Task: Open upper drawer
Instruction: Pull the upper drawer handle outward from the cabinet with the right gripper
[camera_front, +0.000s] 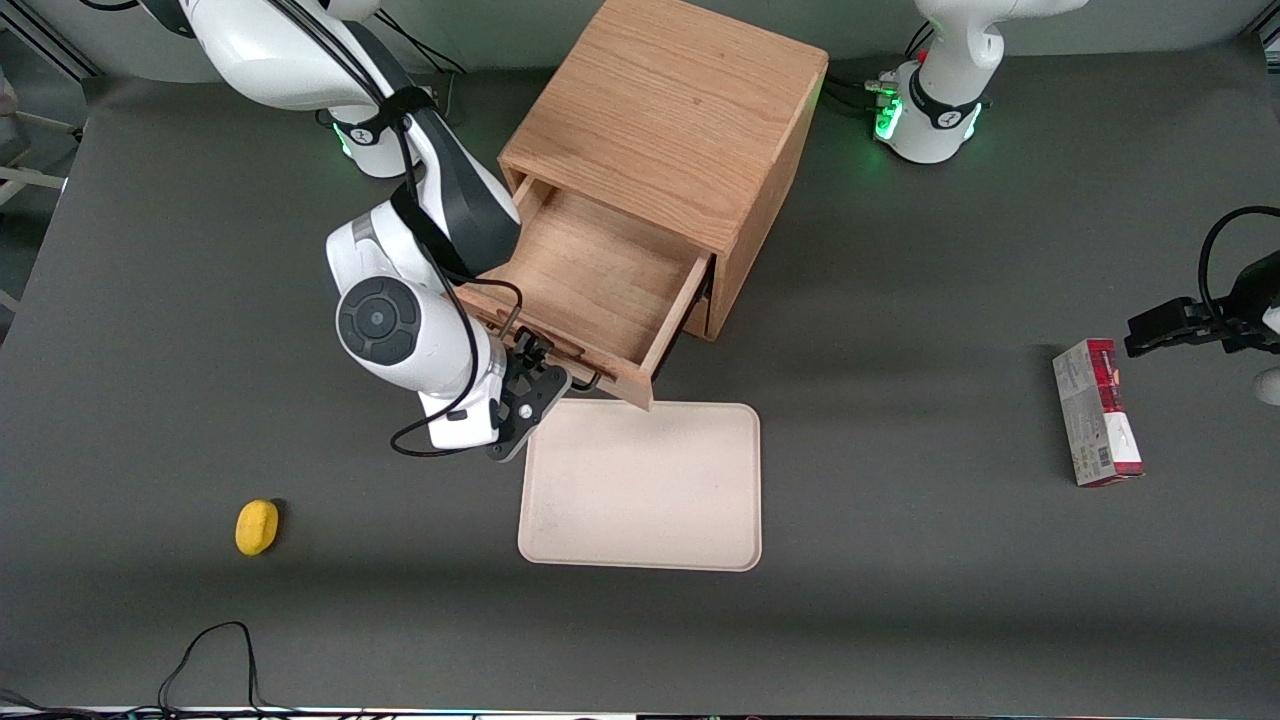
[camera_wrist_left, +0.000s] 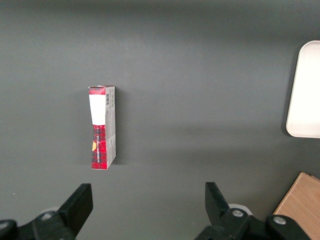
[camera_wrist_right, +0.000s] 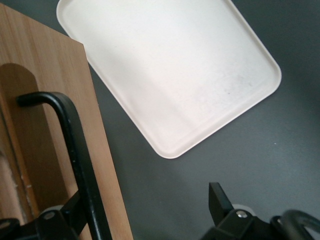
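Now the big dark grey worktop (camera_front: 900, 620) carries everything here. The largest thing on it is the light oak wooden cabinet (camera_front: 665, 110), a boxy block standing between the two arm bases. Its upper drawer (camera_front: 590, 285), a wide shallow wooden box with a light wood front, is pulled far out toward the front camera, so its bare floor shows and nothing is in it. I think the opening is nearly or fully done.

Just in front of the drawer lies a flat cream plastic tray (camera_front: 645, 490) with rounded corners. It probably waits there for things to go on or come off. The drawer front hangs over its nearest edge.

Toward the parked arm's end lies a red and white cardboard box (camera_front: 1095, 410). Toward the working arm's end sits a small yellow lemon-like lump (camera_front: 256, 526).

The drawer's long thin black wire handle (camera_wrist_right: 75, 150) runs between the jaws of the right arm's black gripper (camera_wrist_right: 145, 212). The jaws stand apart, not squeezing. One finger (camera_wrist_right: 75, 212) sits by the handle and the drawer front, the other hangs over the worktop. So the drawer is right at the gripper, touching or almost touching.
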